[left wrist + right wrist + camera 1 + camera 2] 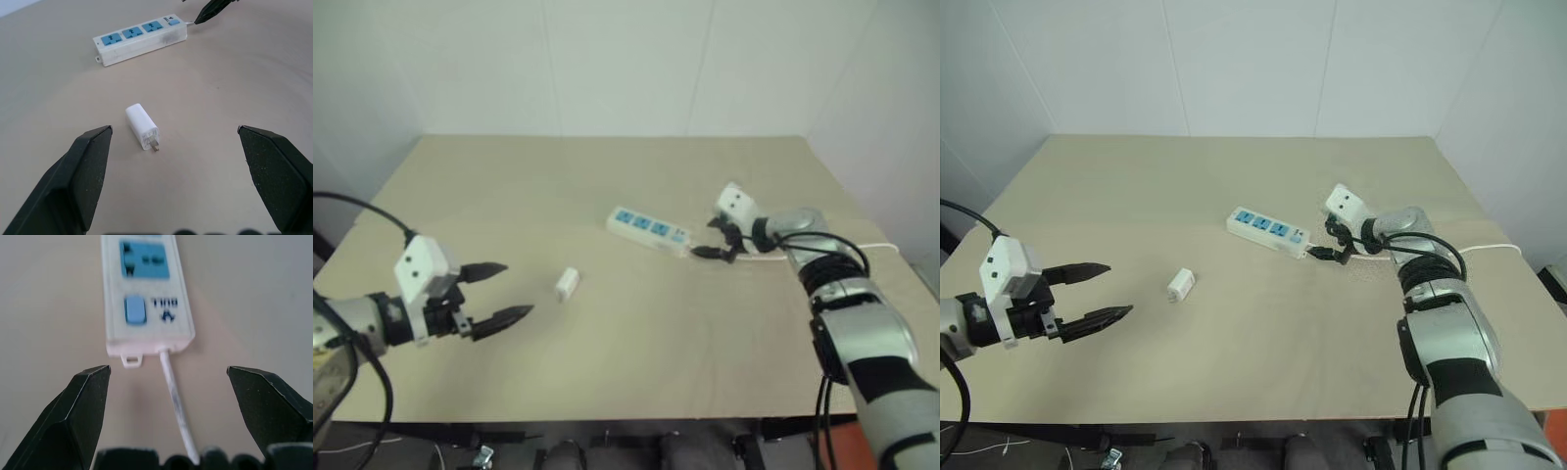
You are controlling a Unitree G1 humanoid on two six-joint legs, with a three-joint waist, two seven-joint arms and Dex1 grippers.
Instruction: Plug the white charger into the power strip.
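White charger (567, 284) lies before the open left gripper (497, 292); open right gripper (717, 241) points at the power strip (650, 231).

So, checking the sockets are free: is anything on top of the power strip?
Nothing: the power strip shows three bare blue sockets. The white charger lies apart on the table.

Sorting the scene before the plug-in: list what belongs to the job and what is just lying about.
Belongs to the job:
- white charger, lying on the table
- power strip, with its cable
- left claw, open
- right claw, open

Just lying about:
- nothing loose; the table bears the rest
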